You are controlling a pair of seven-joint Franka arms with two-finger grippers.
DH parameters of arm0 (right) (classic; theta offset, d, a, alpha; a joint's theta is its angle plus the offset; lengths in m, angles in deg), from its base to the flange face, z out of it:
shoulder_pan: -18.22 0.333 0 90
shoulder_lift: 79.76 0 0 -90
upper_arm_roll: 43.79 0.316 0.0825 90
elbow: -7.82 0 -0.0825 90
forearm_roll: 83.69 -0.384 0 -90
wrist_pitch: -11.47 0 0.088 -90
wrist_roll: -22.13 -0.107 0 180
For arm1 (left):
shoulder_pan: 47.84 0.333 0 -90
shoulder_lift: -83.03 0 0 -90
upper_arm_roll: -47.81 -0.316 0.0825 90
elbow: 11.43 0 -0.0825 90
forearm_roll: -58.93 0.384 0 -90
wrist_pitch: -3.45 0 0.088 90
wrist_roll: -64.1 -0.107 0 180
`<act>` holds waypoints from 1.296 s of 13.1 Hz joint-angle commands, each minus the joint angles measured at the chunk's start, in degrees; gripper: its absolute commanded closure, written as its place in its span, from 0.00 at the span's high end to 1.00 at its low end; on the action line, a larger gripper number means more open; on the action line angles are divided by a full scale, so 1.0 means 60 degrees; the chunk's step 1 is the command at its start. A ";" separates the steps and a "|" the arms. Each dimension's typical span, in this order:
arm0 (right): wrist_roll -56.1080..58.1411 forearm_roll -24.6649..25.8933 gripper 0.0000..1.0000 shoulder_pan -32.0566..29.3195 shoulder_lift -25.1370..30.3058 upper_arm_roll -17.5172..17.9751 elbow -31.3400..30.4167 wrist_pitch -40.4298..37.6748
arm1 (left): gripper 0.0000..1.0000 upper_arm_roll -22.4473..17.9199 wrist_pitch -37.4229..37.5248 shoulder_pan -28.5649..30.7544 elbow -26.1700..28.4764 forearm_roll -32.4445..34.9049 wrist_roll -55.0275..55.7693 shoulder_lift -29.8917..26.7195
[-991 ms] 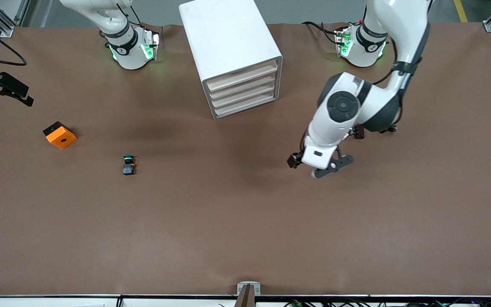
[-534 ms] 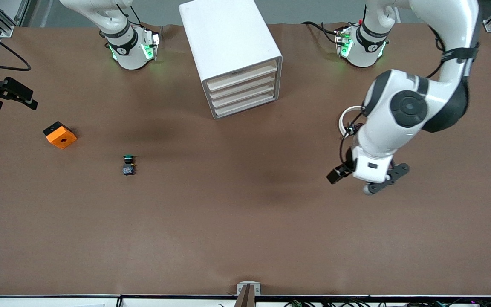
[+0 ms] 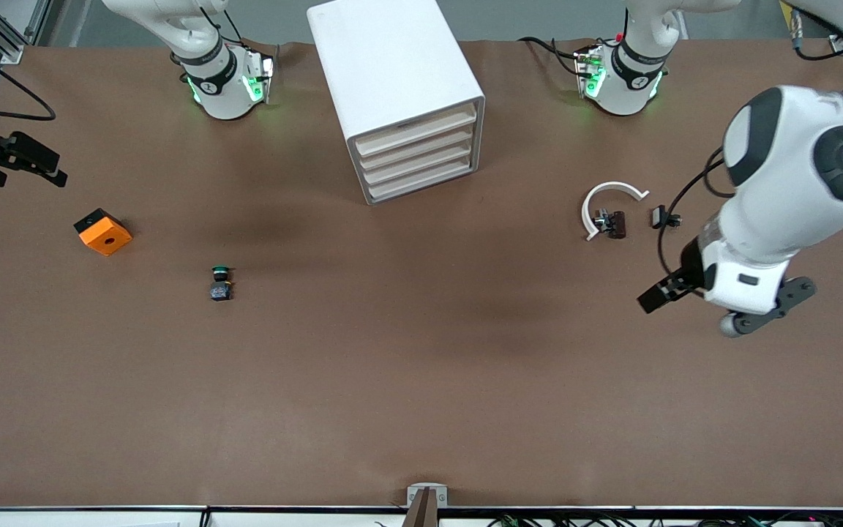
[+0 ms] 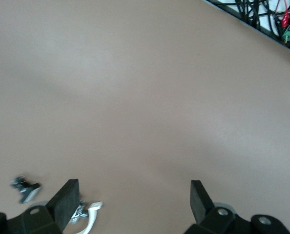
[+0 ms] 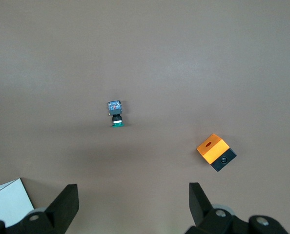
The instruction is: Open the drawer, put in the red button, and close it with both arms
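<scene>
The white cabinet [image 3: 392, 73] stands at the back middle with all four cream drawers [image 3: 416, 157] shut. A tiny dark red piece with a grey base, seemingly the red button [image 3: 613, 223], lies on its side by a white ring; it also shows in the left wrist view [image 4: 79, 212]. My left gripper [image 4: 133, 200] is open and empty, up over bare table toward the left arm's end, apart from the button. My right gripper [image 5: 133, 202] is open and empty, high over the right arm's end of the table. Its hand [image 3: 15, 157] shows at the front view's edge.
A green-capped twin button [image 3: 221, 282] and an orange cube with a hole [image 3: 103, 231] lie toward the right arm's end. A white open ring [image 3: 597, 201] and a small black piece [image 3: 663, 217] lie beside the red button.
My left arm has swung away from in front of the cabinet toward its own end of the table, uncovering the white ring and the small pieces. The right hand has barely shifted.
</scene>
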 commanded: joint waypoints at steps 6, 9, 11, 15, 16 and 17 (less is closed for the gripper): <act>0.0135 -0.0142 1.00 -0.0091 -0.0128 0.0038 0.0555 -0.0188 | 1.00 0.0180 0.1749 0.1031 -0.0154 0.0119 -0.2584 -0.1345; 0.0135 -0.0142 1.00 -0.0091 -0.0142 0.0024 0.0570 -0.0173 | 1.00 0.0137 0.2262 0.1061 -0.0183 0.0002 -0.3272 -0.1769; 0.0135 -0.0142 1.00 -0.0120 -0.0128 0.0024 0.0643 -0.0173 | 1.00 0.0005 0.2874 0.1046 -0.0110 -0.0013 -0.3975 -0.2136; 0.0135 -0.0142 1.00 -0.0120 -0.0142 0.0024 0.0731 -0.0173 | 1.00 -0.0375 0.3245 0.0929 0.1161 -0.0291 -0.5044 -0.3423; 0.0120 -0.0142 1.00 -0.0134 -0.0142 0.0024 0.0790 -0.0173 | 1.00 -0.0565 0.3245 0.0726 0.1425 -0.0306 -0.5308 -0.3717; 0.0135 -0.0142 1.00 -0.0120 -0.0142 0.0024 0.0776 -0.0188 | 1.00 -0.0799 0.3245 0.0550 0.1733 -0.0306 -0.5500 -0.4024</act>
